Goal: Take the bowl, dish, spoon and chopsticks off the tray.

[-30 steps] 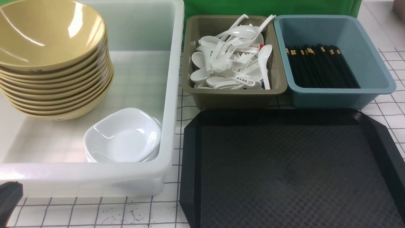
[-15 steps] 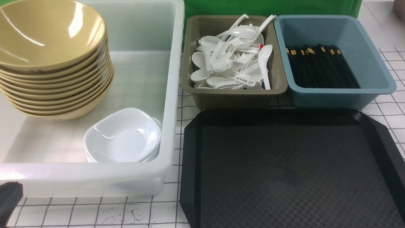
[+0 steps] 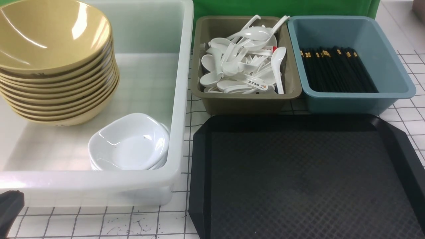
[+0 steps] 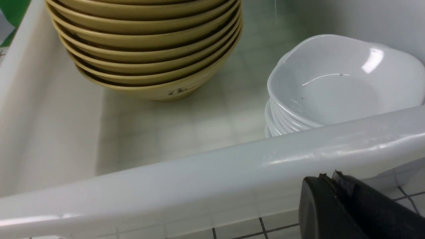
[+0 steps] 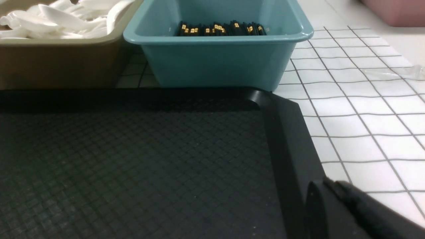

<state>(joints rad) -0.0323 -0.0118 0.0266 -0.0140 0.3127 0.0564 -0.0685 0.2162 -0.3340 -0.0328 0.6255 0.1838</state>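
- Showing black tray (image 3: pixel 308 179) bare on its diamond-textured surface, sitting on white gridded tabletop (image 3: pixel 99 222), right of white tub (image 3: pixel 181 99).
- Bowl (image 3: pixel 49 33) topping a stack of mustard-yellow bowls in far-left part of tub; stack also seen in left wrist view (image 4: pixel 146 43).
- Dish (image 3: pixel 129 141) topping a small stack of white dishes in tub's near-right corner, close to stack of bowls but apart; same stack in left wrist view (image 4: pixel 342 83).
- Spoon (image 3: pixel 254 82) with printed handle and red tip lying on pile of white spoons in olive bin (image 3: pixel 242 103), just behind tray.
- Chopsticks (image 3: pixel 335 68) bundled with many alike in blue bin (image 3: pixel 395 76), right of olive bin, also just behind tray; gold bands visible in right wrist view (image 5: pixel 219 29).
- Left hand (image 4: pixel 335 179) low outside tub's near wall, fingers pressed together, holding nothing.
- Right hand (image 5: pixel 328 186) over tray's right rim (image 5: pixel 292 149); only dark finger ends visible, look pressed together, holding nothing.
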